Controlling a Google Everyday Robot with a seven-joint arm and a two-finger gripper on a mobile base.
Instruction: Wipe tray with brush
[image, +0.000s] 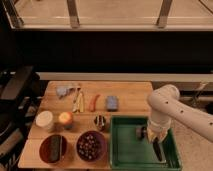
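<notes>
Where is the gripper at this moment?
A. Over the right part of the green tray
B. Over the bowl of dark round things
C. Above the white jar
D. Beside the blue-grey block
A: the gripper hangs inside the outline of the green tray, near its right rim.

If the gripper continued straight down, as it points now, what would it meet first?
Most likely the floor of the large green plastic tray; the gripper hangs over its right part, holding a slim black brush. Depth is unclear.

I can read no text, label, brand or number anywhere from here, not on the tray (119, 150), the wooden table (130, 91), the bowls, or the arm whose gripper (152, 136) hangs over the tray's right side.
</notes>
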